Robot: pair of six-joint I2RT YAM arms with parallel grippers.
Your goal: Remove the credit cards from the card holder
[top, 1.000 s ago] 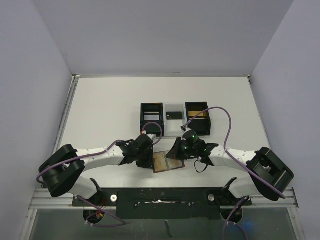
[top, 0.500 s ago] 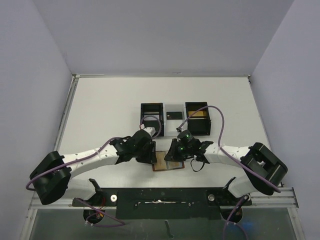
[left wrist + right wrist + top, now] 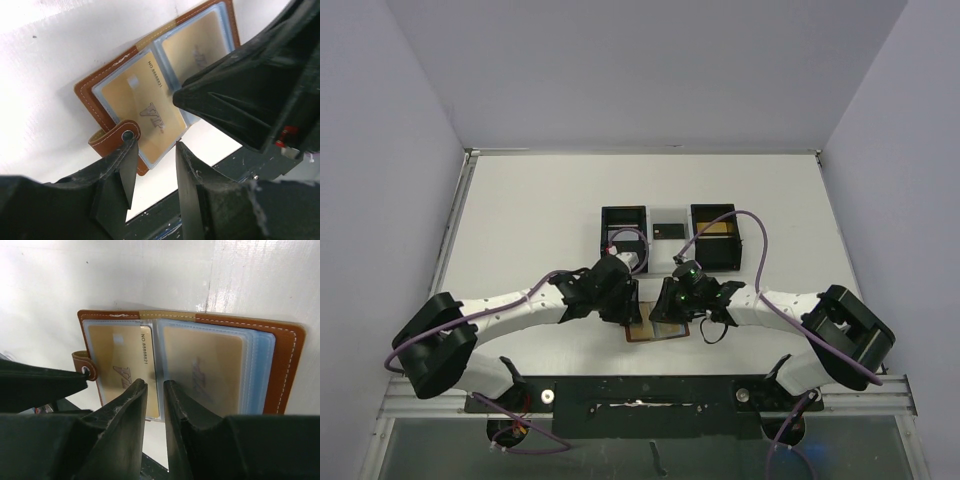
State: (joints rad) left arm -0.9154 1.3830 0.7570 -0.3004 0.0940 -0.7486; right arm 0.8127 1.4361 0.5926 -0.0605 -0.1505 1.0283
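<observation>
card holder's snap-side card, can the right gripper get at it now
Probably yes: the card holder lies open and the right gripper hangs, jaws slightly apart, at that card's edge, nothing between. But the card sits in a clear sleeve, and the left gripper crowds the snap tab.

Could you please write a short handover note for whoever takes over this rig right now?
Left gripper: jaws open, empty, beside the snap tab.
Right gripper: jaws slightly open, empty, above the centre fold.
Card holder: lying open on the table between both grippers.
Done: holder opened.
To do: both visible credit cards sit in their sleeves; pull them out.
</observation>
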